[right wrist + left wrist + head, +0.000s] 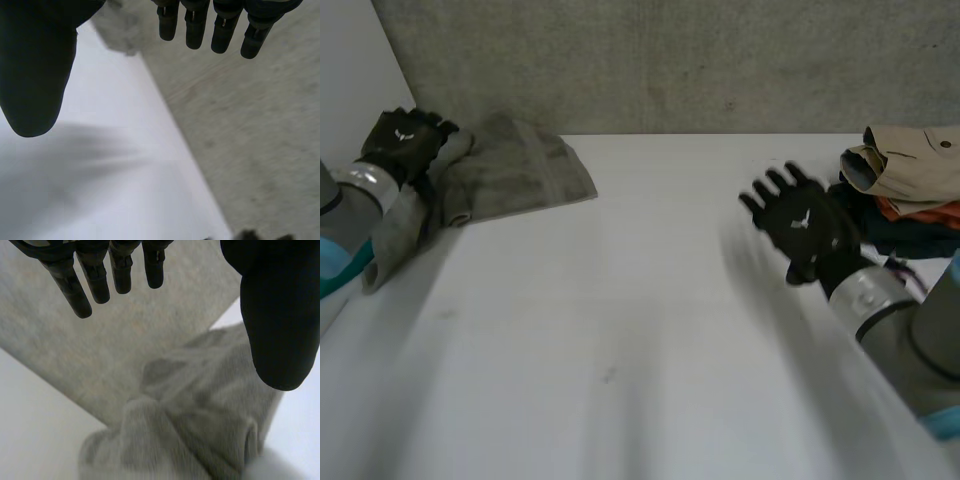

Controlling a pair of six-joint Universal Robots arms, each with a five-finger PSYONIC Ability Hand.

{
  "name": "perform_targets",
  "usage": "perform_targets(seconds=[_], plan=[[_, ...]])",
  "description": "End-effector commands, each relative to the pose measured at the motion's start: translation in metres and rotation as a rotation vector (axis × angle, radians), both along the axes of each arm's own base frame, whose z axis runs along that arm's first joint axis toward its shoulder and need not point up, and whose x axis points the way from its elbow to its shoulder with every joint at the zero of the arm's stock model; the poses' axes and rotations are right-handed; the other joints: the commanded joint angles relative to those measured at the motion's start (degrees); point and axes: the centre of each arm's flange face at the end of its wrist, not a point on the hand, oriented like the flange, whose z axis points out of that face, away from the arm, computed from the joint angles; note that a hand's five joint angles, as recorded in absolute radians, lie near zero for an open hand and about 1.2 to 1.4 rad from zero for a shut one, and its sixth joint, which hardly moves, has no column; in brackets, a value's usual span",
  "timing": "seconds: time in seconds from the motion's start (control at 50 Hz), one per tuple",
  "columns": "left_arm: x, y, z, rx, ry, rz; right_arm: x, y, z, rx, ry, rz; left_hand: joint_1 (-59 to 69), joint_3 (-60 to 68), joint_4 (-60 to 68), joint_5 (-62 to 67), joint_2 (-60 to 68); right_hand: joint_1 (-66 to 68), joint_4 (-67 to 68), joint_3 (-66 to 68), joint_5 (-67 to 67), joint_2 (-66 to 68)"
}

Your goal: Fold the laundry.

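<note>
A grey towel (510, 170) lies rumpled at the table's far left corner, one end trailing toward the front along my left forearm. My left hand (405, 140) hovers over that towel's left part, open, with fingers straight. In the left wrist view the fingers (100, 275) and thumb (275, 315) stand spread above the bunched grey towel (200, 425), holding nothing. My right hand (798, 222) is raised over the table's right side, open with fingers spread. Its fingers (225, 27) and thumb (37, 70) are empty.
A pile of clothes (905, 190) sits at the far right edge, with a beige garment (910, 160) on top and orange and dark pieces beneath. A grey concrete wall (670, 60) runs behind the white table (620, 330).
</note>
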Motion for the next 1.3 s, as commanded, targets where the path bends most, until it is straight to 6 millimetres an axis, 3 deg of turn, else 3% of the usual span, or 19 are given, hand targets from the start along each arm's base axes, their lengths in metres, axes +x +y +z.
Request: perform_targets(seconds=[0.02, 0.18, 0.34, 0.64, 0.86, 1.02, 1.1, 1.12, 1.18, 1.26, 1.3], plan=[[0.013, 0.0, -0.014, 0.044, 0.004, 0.037, -0.004, 0.007, -0.016, 0.049, 0.02, -0.03, 3.1, 3.0, 2.8, 1.9, 2.8, -3.1, -2.0, -2.2, -2.6, -2.3], [0.022, 0.005, -0.031, 0.088, -0.016, 0.054, -0.004, 0.008, -0.024, 0.076, 0.028, -0.033, 3.8, 3.7, 3.4, 2.5, 3.4, -3.1, -2.0, -2.2, -2.6, -2.3], [0.045, -0.004, -0.045, 0.064, -0.115, 0.098, -0.005, 0.01, -0.027, 0.088, 0.031, -0.032, 6.3, 6.2, 6.0, 5.0, 6.0, -3.1, -2.0, -2.2, -2.6, -2.3], [0.061, -0.026, -0.073, -0.02, -0.149, 0.125, -0.006, 0.014, -0.03, 0.101, 0.035, -0.027, 12.0, 11.9, 11.7, 10.8, 11.7, -3.1, -2.0, -2.2, -2.6, -2.3], [0.062, -0.032, -0.087, -0.014, -0.146, 0.111, -0.005, 0.013, -0.029, 0.094, 0.034, -0.026, 11.0, 10.9, 10.7, 9.8, 10.7, -3.1, -2.0, -2.2, -2.6, -2.3], [0.063, -0.047, -0.103, -0.032, -0.146, 0.101, -0.006, 0.013, -0.03, 0.098, 0.034, -0.027, 12.5, 12.4, 12.2, 11.3, 12.2, -3.1, -2.0, -2.2, -2.6, -2.3], [0.063, -0.052, -0.111, -0.034, -0.145, 0.089, -0.006, 0.013, -0.03, 0.098, 0.034, -0.03, 21.4, 21.3, 21.1, 20.2, 21.1, -3.1, -2.0, -2.2, -2.6, -2.3], [0.063, -0.054, -0.113, -0.039, -0.146, 0.088, -0.006, 0.013, -0.03, 0.098, 0.034, -0.03, 39.6, 39.5, 39.3, 38.3, 39.3, -3.1, -2.0, -2.2, -2.6, -2.3], [0.063, -0.055, -0.113, -0.041, -0.145, 0.097, -0.006, 0.012, -0.03, 0.098, 0.034, -0.033, 68.4, 68.3, 68.1, 67.2, 68.1, -3.1, -2.0, -2.2, -2.6, -2.3], [0.051, -0.052, -0.106, -0.047, -0.145, 0.092, -0.006, 0.013, -0.03, 0.098, 0.035, -0.035, 68.5, 68.4, 68.2, 67.3, 68.2, -3.1, -2.0, -2.2, -2.6, -2.3], [0.033, -0.041, -0.087, -0.053, -0.134, 0.075, -0.006, 0.013, -0.03, 0.098, 0.035, -0.036, 68.5, 68.4, 68.2, 67.3, 68.2, -3.1, -2.0, -2.2, -2.6, -2.3]])
